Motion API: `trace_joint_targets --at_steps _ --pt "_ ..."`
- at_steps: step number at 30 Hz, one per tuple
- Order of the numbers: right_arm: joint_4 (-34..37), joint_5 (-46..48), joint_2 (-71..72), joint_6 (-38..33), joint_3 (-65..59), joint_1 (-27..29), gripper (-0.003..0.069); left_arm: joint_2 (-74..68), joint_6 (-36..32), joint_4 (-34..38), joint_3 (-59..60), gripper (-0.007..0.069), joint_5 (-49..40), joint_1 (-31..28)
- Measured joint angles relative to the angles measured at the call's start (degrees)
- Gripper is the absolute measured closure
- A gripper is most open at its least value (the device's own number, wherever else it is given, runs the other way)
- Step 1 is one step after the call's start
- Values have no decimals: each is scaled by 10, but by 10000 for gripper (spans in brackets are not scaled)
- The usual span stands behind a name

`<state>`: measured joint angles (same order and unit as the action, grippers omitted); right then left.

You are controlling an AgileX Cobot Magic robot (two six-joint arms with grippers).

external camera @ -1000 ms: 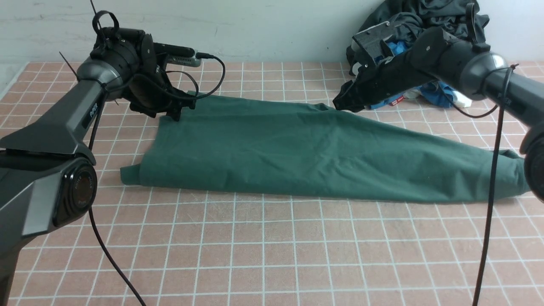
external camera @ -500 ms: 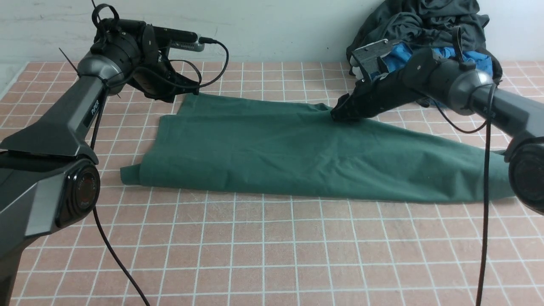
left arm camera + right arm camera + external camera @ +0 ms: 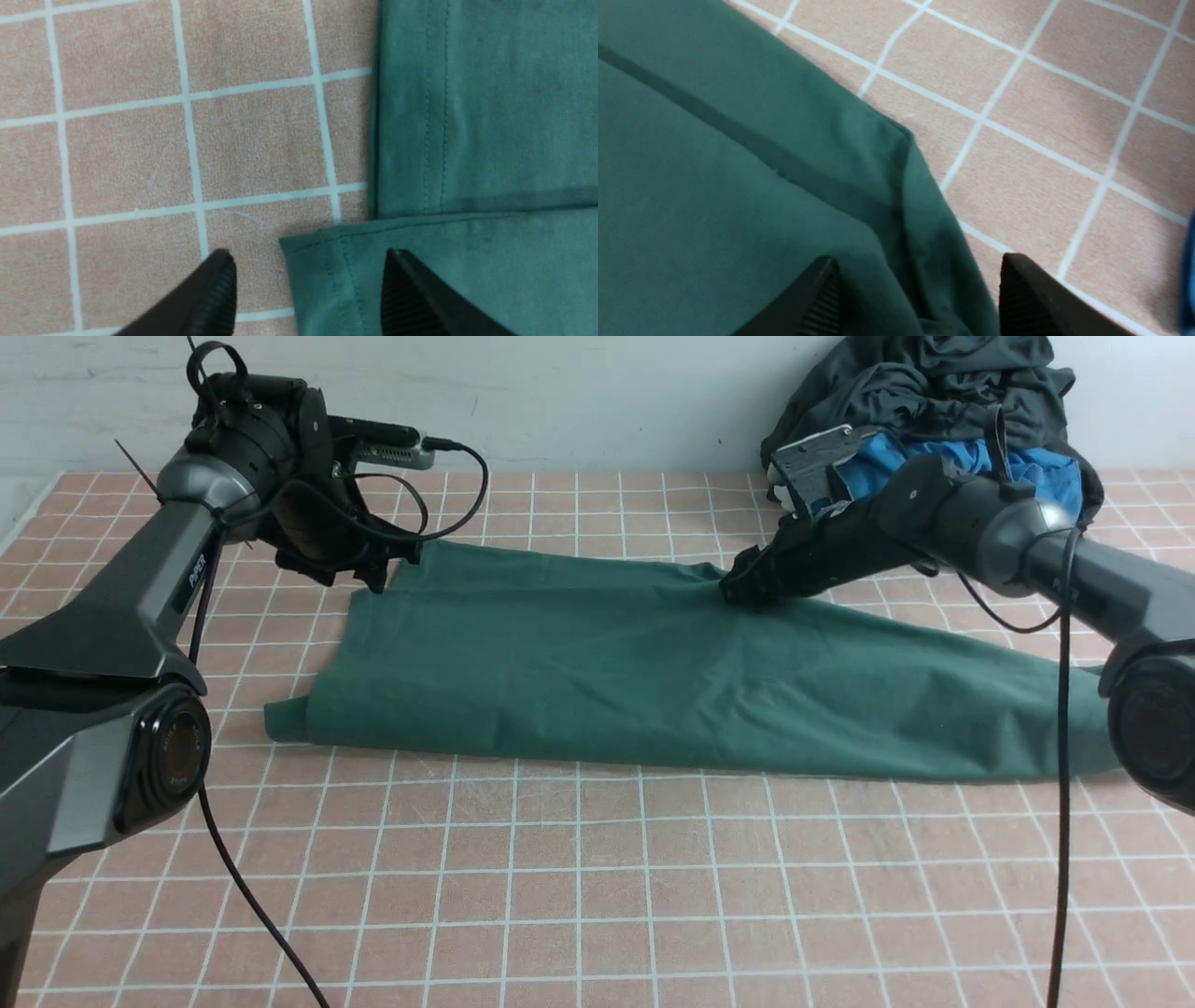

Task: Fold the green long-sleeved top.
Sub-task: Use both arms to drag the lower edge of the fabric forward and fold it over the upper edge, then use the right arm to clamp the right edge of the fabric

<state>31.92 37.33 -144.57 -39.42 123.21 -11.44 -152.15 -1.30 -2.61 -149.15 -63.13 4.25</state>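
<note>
The green long-sleeved top (image 3: pixel 653 663) lies folded into a long band across the tiled table (image 3: pixel 597 896), narrowing toward the right. My left gripper (image 3: pixel 378 574) is low at its far left corner. In the left wrist view that gripper (image 3: pixel 308 261) is open, one finger over bare tile, the other over the stitched hem corner (image 3: pixel 336 275). My right gripper (image 3: pixel 738 590) rests on the far edge of the top near the middle. In the right wrist view it (image 3: pixel 920 263) is open, and the folded edge of the top (image 3: pixel 896 224) lies between its fingers, unpinched.
A heap of dark grey-black clothing (image 3: pixel 934 392) with a bright blue garment (image 3: pixel 1027 462) sits at the back right against the wall, just behind my right arm. Cables hang from both arms.
My left gripper lifted away from the far left corner, then came back down to it. My right gripper dropped onto the far edge and its jaws widened. The top has not visibly moved.
</note>
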Motion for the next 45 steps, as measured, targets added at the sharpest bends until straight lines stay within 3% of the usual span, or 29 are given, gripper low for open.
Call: trace_joint_targets --at_steps 3,8,10,11,16,22,30,34,39,40,43,44,45 --pt "-1 1 0 -7 0 -6 277 -10 10 0 0 260 2 -1" --pt "-1 4 0 -19 0 -10 454 -19 17 5 0 523 13 -2" --pt "-1 4 0 -21 0 -10 524 -19 17 6 0 582 15 -1" --pt "-1 6 0 -21 0 -10 587 -19 16 6 0 602 17 -1" --pt "-17 11 1 -21 0 -10 655 -20 13 5 -15 618 12 0" --pt "-49 18 17 -20 12 -10 655 -21 13 5 -87 618 18 4" --pt "-51 -14 15 -5 21 -10 653 -44 13 5 -100 618 143 4" --pt "-51 -33 2 19 21 -10 589 -77 13 5 -100 589 167 4" --pt "-56 -18 14 49 21 -3 377 -84 13 -2 -99 382 155 2" --pt "-58 -16 18 50 21 -2 363 -83 13 -2 -99 373 150 2" --pt "-89 46 77 83 21 10 287 -38 3 -2 -99 251 71 -1" --pt "-89 51 77 86 21 11 287 -34 2 -3 -99 248 71 -1" --pt "-106 87 109 106 21 20 281 -4 -16 -6 -99 237 17 -2"
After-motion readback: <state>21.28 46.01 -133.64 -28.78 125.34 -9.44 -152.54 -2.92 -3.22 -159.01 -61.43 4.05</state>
